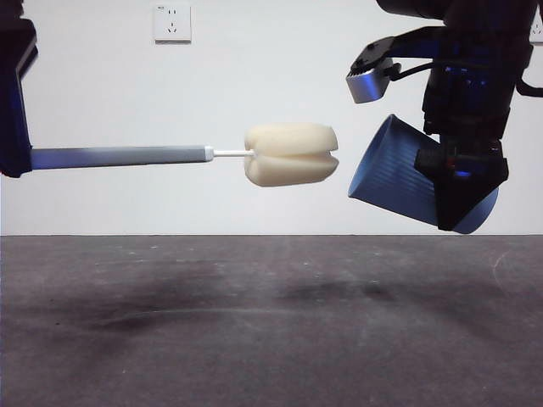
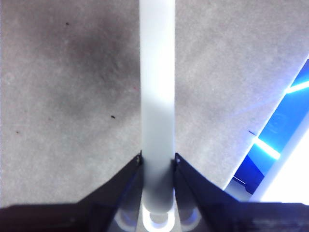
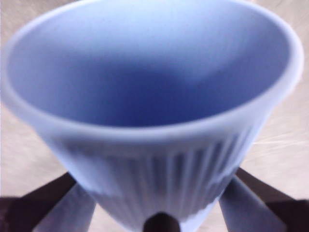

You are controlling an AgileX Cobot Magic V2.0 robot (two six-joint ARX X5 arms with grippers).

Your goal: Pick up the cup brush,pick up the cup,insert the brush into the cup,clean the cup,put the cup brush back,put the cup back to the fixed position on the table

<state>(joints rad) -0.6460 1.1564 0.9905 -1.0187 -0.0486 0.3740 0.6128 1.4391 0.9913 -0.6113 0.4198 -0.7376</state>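
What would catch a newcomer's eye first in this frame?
The cup brush, held level in mid-air by the left claw at its grey handle, its cream sponge head aimed at the cup. The blue ribbed cup hangs tilted in the right claw, its open mouth facing the sponge across a small gap. Both float well above the dark table.

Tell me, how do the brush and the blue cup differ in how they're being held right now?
The cup brush lies level, gripped at the far end of its handle by the left gripper; the cup is tilted, clamped near its base by the right gripper. The brush is slim and grey with a cream sponge head; the cup is wide, blue and ribbed. Both hang in the air above the table, the sponge facing the cup's mouth, not yet inside.
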